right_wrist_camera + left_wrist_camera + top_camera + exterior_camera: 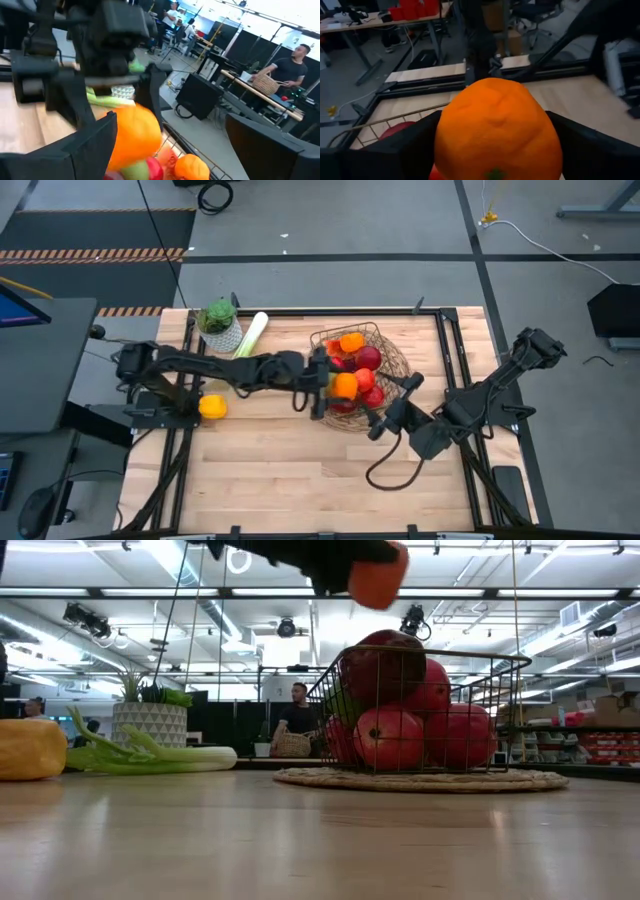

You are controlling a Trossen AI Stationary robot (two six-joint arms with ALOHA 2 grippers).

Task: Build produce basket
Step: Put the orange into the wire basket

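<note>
The wire basket (392,352) stands on a round woven base (420,779) at the middle right of the table. It holds red apples (388,737), an orange (352,341) and other produce. My left gripper (338,386) reaches over the basket's left side, shut on a second orange (497,130), which hangs above the rim (377,582). My right gripper (386,410) is open at the basket's near-right side, facing the fruit (170,145). A yellow pepper (212,407) and a leek (250,335) lie on the table to the left. My left gripper pinches the orange (470,120) between its two fingers (410,145), one on each opposite side of the fruit. The fingers come from the table's left, roughly level. The orange is lifted clear, above the fruit piled in the basket (345,385).
A leafy plant in a white pot (220,322) stands at the far left by the leek's end. Black rails (455,355) frame the table. Bare wood (280,470) lies along the near side. People and desks show in the room beyond.
</note>
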